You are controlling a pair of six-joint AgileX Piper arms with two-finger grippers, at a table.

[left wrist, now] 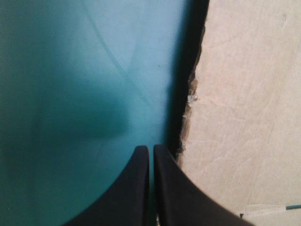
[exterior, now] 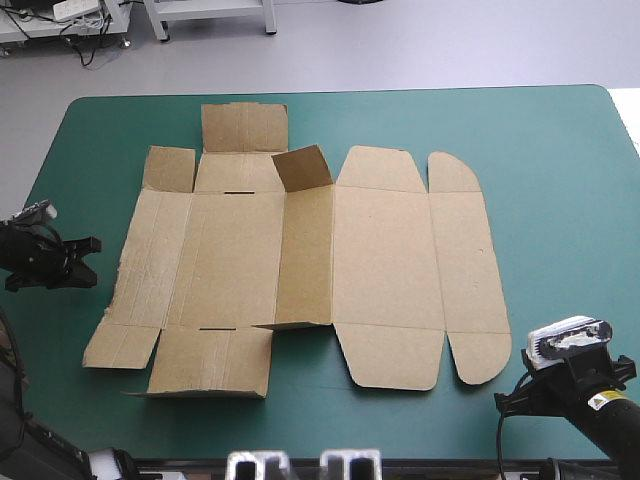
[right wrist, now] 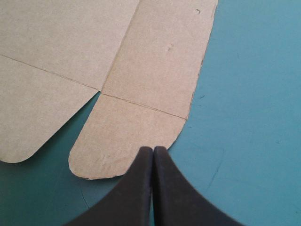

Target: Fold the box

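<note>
Looks like the very start of the fold, with the box (exterior: 380, 250) spread flat across the middle of the bench (exterior: 560, 180) and only one small flap (exterior: 302, 167) near the far side kicked up. Got the left jaws pinched together on nothing, hovering just beside the ragged left edge (left wrist: 190, 101), and the right jaws closed and empty too, tips right at the rounded flap (right wrist: 127, 136) on the near right corner. Guessing next up means opening one pair, sneaking under an edge and tipping a side panel up along its crease.

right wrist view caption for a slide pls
Right gripper, jaws shut, at a rounded end flap of the brown box.
</note>
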